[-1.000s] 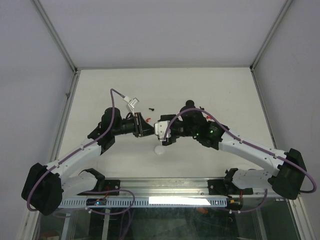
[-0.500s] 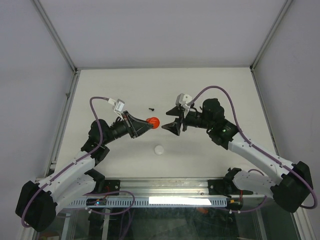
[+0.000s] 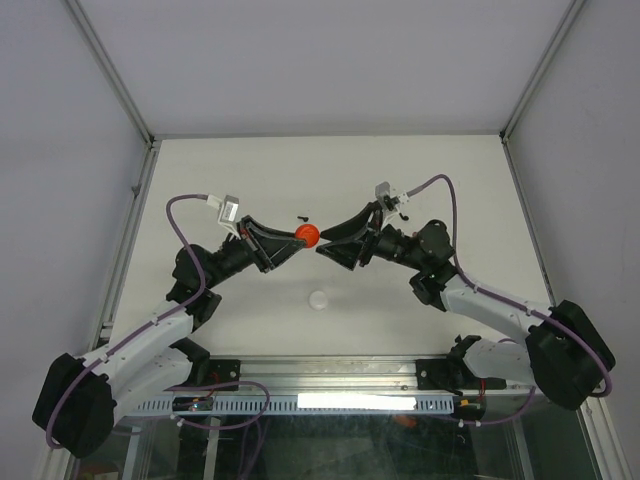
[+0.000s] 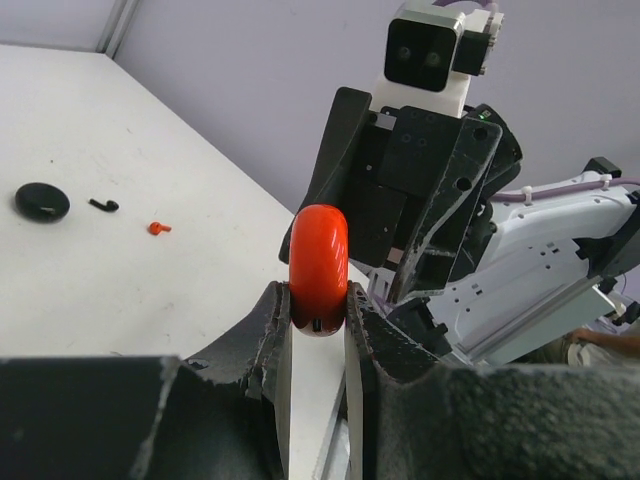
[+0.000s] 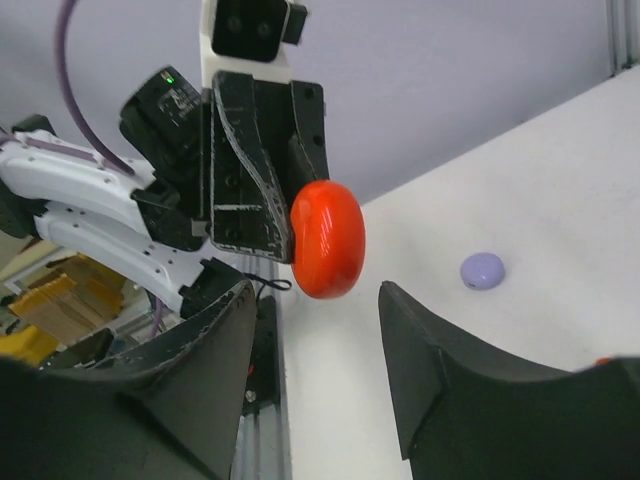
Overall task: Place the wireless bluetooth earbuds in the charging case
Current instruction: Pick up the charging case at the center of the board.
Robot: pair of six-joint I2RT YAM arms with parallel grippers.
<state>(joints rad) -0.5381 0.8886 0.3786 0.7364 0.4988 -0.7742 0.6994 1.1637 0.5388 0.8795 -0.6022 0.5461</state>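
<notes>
- Grip state: the left gripper (image 4: 318, 296) is pinched on the lower edge of the red case (image 4: 319, 255), which it holds edge-up in the air above the table (image 4: 120, 290). The right gripper (image 5: 314, 292) is spread, with one finger on each side of the case. In its own wrist view there is a gap on both sides.
- Bud location: the red bud (image 4: 159, 228) lies on the table just beside the black bud (image 4: 103, 205) and near the black case (image 4: 42, 201). All three are well apart from the held case. Neither gripper carries a bud.
- Slip hazard: the left fingers cover only a narrow band of a smooth, rounded shell. An off-centre squeeze from the right fingers would probably lever the case out of the pinch.
- Collision hazard: the fingers of both arms stand close together. If the right arm advances further, finger may strike finger and knock the case loose.
- Lid hazard: the frames do not show whether the case is open, or where its seam runs. Fingers closing across the seam would clamp the lid shut instead of lifting it.
- Drop consequence: a round case falling from this height could roll, scatter the buds or reach the lavender case (image 5: 483, 270).
- Mismatch hazard: cases and buds of several colours are present. The red bud probably belongs to the red case, so picking the black bud would be an error.
</notes>
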